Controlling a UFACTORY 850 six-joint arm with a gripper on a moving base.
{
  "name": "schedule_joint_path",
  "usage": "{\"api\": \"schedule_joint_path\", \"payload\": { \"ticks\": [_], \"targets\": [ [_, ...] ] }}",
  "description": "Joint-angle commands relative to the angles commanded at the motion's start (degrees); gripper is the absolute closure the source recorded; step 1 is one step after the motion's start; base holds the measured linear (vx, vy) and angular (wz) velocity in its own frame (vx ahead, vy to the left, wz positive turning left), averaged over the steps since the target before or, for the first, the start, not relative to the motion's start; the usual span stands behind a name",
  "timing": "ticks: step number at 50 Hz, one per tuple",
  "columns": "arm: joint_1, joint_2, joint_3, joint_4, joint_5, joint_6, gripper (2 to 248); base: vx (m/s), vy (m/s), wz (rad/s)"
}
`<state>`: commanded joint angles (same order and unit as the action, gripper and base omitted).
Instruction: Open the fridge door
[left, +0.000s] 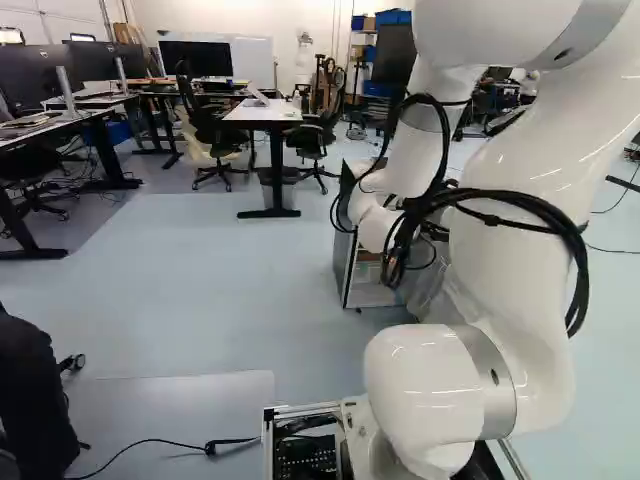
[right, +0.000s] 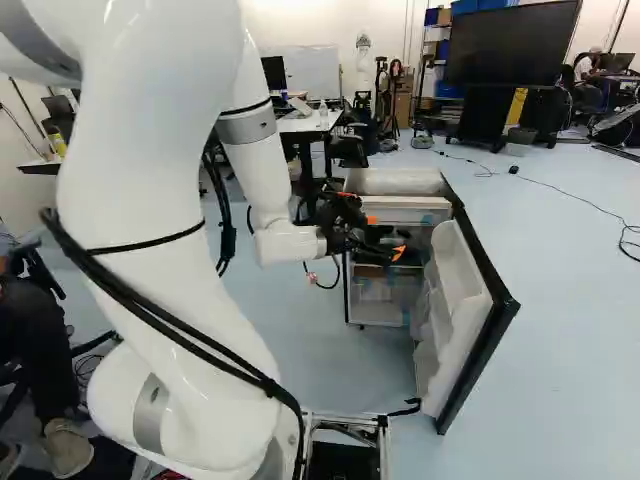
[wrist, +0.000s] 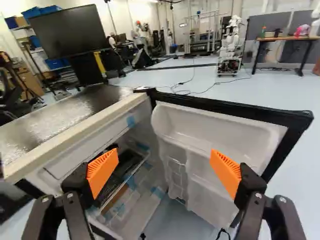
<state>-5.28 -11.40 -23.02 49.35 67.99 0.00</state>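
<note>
The gripper (right: 392, 246) reaches across the front of the small fridge (right: 392, 182) in the right base view. The fridge door (right: 462, 312) stands wide open there, its white shelved inner side toward the arm. Seen from the wrist, the gripper (wrist: 164, 172) has its orange pads far apart with nothing between them. Beyond the fingers lie the fridge's interior (wrist: 131, 175) on one side and the inside of the door (wrist: 200, 145) on the other. Neither finger visibly grips the door. In the left base view the arm (left: 385, 215) hides much of the fridge (left: 350, 262).
A desk (left: 265, 112) with chairs stands beyond the fridge, and more desks (left: 50, 125) line the left of the left base view. A seated person's leg (left: 35, 390) is close at that view's left edge. Another robot (wrist: 231, 47) stands far off.
</note>
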Motion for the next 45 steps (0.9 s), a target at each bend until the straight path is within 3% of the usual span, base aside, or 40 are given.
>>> {"api": "schedule_joint_path", "payload": {
  "ticks": [26, 45],
  "targets": [
    [1.9, 9.8, 6.4, -17.6, -6.4, 0.0, 3, 0.000, 0.000, 0.000],
    [3.1, 15.9, 10.4, -28.6, -10.4, 0.0, 3, 0.000, 0.000, 0.000]
  ]
}}
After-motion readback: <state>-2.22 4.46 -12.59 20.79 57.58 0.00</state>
